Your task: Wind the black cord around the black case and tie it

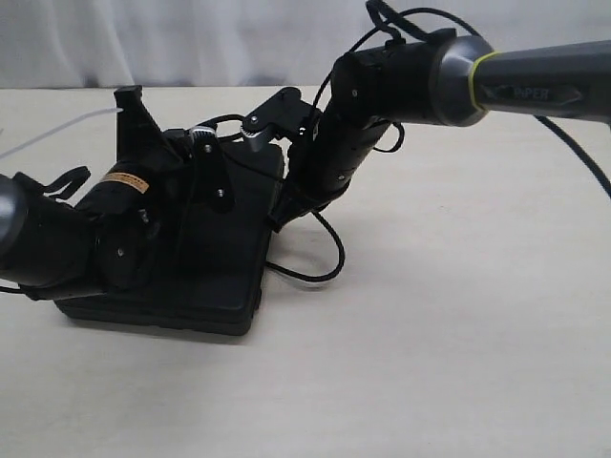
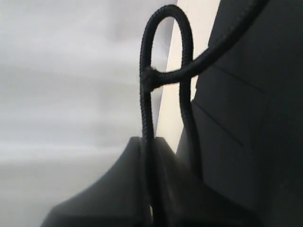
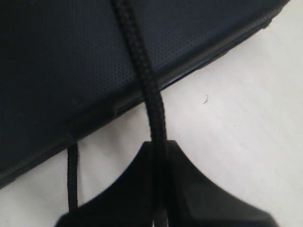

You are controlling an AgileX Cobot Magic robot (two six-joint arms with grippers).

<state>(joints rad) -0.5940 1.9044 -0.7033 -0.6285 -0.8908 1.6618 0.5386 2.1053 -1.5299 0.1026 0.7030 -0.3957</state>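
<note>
at the black case [image 1: 224, 277], both end effectors [image 2: 150, 158] [image 3: 158, 153] pinch the black cord [image 3: 142, 71]

- plain beige worktop [image 1: 458, 334], pretty scuff-free, just one tiny dark speck
- pale whitish curtain [image 1: 191, 38] along its far edge
- thin white cable-ish thing [image 1: 57, 131] near the far left corner, can't tell what

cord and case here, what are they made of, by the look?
Black cord: braided textile, possibly nylon or polyester, matte. The woven strand pattern shows clearly up close.
Black case: looks like moulded plastic, matte, with a fine stippled texture and a stepped rim. The exact polymer can't be told.
</note>
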